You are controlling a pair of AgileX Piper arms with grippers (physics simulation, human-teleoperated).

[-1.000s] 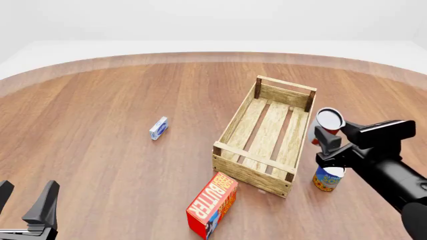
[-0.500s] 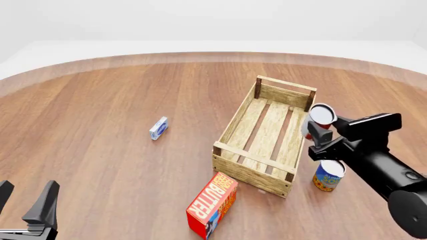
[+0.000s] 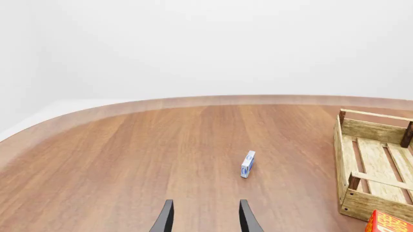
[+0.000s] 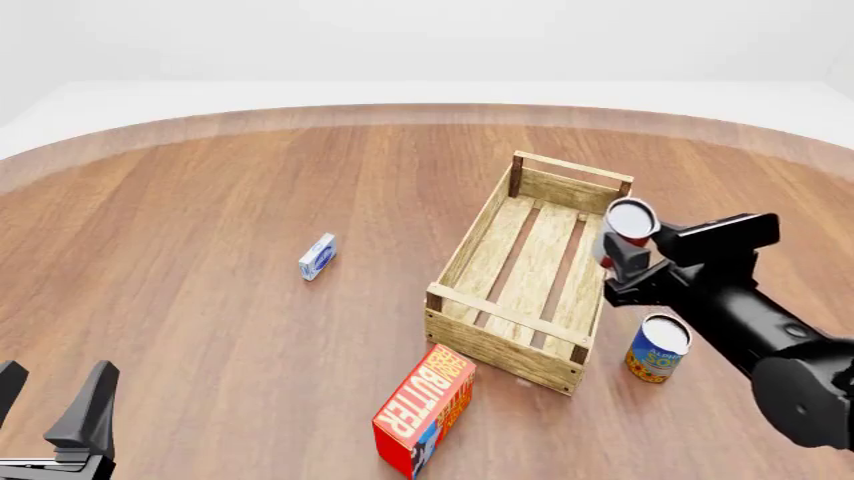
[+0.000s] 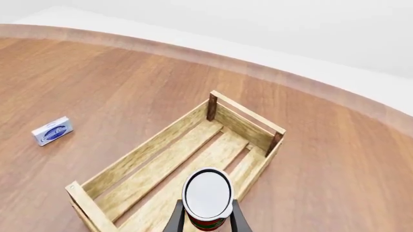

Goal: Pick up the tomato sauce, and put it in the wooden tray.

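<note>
The tomato sauce [image 4: 629, 224] is a small can with a red label and a silver-white top, held up off the table. My right gripper [image 4: 619, 252] is shut on its sides, and it hangs above the right rim of the wooden tray [image 4: 475, 238]. The right wrist view shows the can's top [image 5: 208, 195] between the fingers [image 5: 177, 218], over the near right slats of the tray [image 5: 147, 150]. My left gripper [image 4: 51, 402] stays low at the near left, open and empty, far from the tray [image 3: 339, 153]. Its gap [image 3: 205, 222] also shows in the left wrist view.
A blue-labelled can [image 4: 657, 350] stands on the table just right of the tray's near corner. A red butter box [image 4: 424, 408] stands in front of the tray, its corner [image 3: 387, 223] in the left wrist view. A small blue-white box [image 4: 316, 257] lies left of the tray.
My right gripper has carried the tomato sauce leftward and slightly farther away, from beside the tray to above its right rim. The left arm has not moved.
</note>
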